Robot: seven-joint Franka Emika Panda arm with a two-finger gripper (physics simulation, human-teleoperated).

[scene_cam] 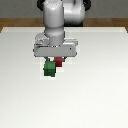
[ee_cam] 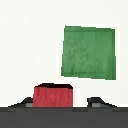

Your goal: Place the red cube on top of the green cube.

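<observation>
The red cube (scene_cam: 59, 62) sits on the white table (scene_cam: 100, 90), just behind and to the exterior view's right of the green cube (scene_cam: 49, 69); the two look close or touching at a corner. My gripper (scene_cam: 56, 57) hangs low right above the red cube. In the wrist view the red cube (ee_cam: 53, 95) lies between my two dark fingertips (ee_cam: 98, 102), with a visible gap on one side, so the gripper (ee_cam: 61, 103) is open around it. The green cube (ee_cam: 89, 52) lies flat on the table beyond the red one, apart from my fingers.
The robot's base and arm (scene_cam: 55, 20) stand at the far side of the table. A brown floor strip (scene_cam: 15, 22) shows past the table's far edge.
</observation>
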